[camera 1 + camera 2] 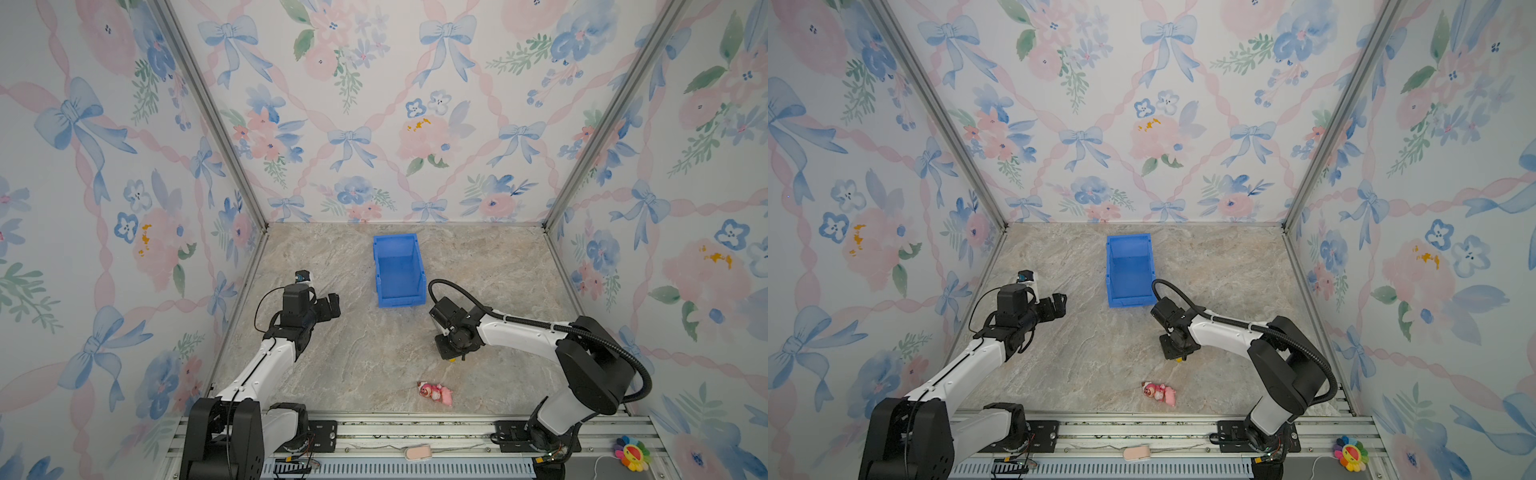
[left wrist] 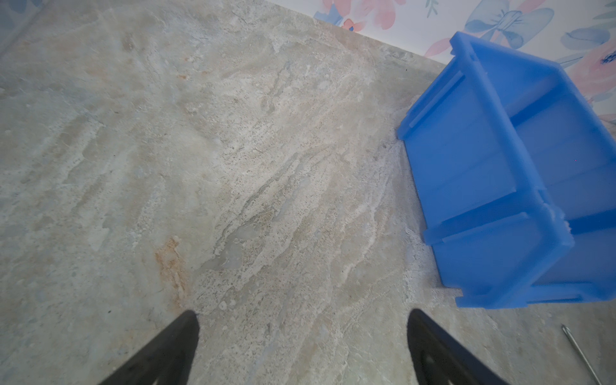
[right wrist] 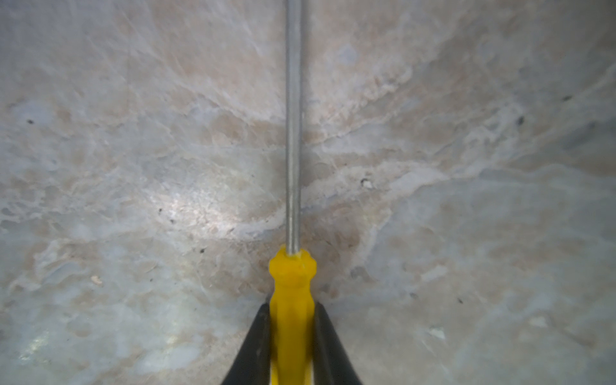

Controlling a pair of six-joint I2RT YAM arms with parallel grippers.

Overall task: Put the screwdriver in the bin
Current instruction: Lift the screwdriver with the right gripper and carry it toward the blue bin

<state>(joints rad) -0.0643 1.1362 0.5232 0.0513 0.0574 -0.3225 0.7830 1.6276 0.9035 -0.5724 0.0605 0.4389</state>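
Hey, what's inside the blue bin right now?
Nothing shows inside the bin: only its bare blue floor and walls in both top views. The strip just behind its front lip is hidden. The screwdriver is outside it, clamped in the right gripper.

This is a robot test booth in a lab, not a lived-in room. Wall panels (image 1: pixel 374 83) papered with bows and flowers sit in bare aluminium corner posts (image 1: pixel 217 124) around a marble-look counter (image 1: pixel 365 345). Along the bottom of both top views, the left arm (image 1: pixel 266 361) and right arm (image 1: pixel 523 332) are bolted to a slotted metal rail (image 1: pixel 415 426).
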